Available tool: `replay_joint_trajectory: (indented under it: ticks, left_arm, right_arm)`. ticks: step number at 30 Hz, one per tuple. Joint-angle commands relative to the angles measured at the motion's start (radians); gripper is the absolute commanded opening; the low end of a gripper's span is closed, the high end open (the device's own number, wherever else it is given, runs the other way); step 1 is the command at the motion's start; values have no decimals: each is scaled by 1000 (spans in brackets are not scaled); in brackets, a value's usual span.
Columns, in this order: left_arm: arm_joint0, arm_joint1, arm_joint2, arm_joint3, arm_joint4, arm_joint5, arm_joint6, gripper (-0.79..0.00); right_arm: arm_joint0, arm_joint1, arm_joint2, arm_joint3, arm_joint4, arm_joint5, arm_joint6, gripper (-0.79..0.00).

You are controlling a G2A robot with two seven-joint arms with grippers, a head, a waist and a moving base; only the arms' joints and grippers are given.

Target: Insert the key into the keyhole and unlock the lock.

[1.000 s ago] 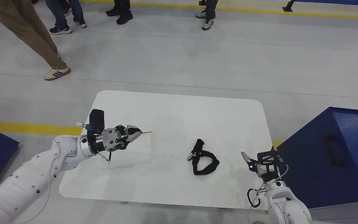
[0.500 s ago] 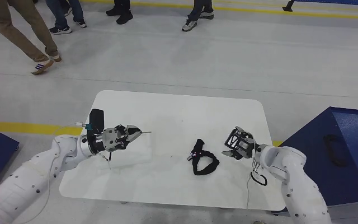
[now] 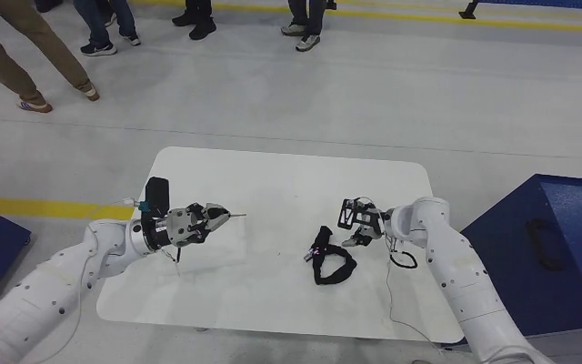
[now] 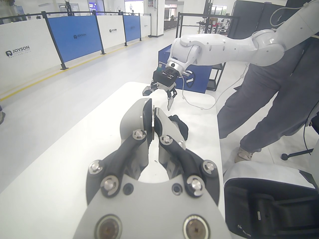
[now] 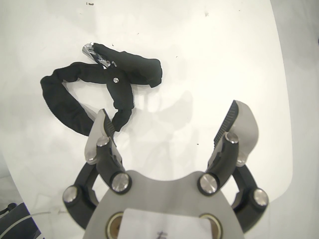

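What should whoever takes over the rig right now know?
Left gripper: shut on the key, held over the table's left part, tip pointing toward the lock.
Right gripper: open, empty, close beside the lock.
Lock: black sleeved chain lying on the table, metal end exposed.
Done: key is in hand.
Left: secure the lock, insert key, turn to unlock.

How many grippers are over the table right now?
2. The left gripper is over the table's left side, shut on the key. The right gripper is open, close to the black chain lock, toward the right side.
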Motion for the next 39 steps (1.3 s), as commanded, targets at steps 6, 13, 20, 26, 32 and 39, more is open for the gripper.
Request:
replay_joint_trajectory:
  ticks: [6,13,20,26,32,39]
  left_arm:
    - [0,0,0,0,0,0,0,-785]
    - [0,0,0,0,0,0,0,-785]
    - [0,0,0,0,0,0,0,-785]
    - [0,0,0,0,0,0,0,-785]
    - [0,0,0,0,0,0,0,-785]
    - [0,0,0,0,0,0,0,-785]
  right_arm:
    - [-5,0,-7,-3,-3,0,0,0]
    - [162,-5,-260,111,158,0,33,0]
    - [387,-6,-654,252,313,0,-21,0]
    - [512,-34,-940,315,405,0,-82,0]
    - [535,-76,-999,377,415,0,-130,0]
    - [527,-115,-999,433,420,0,-142,-416]
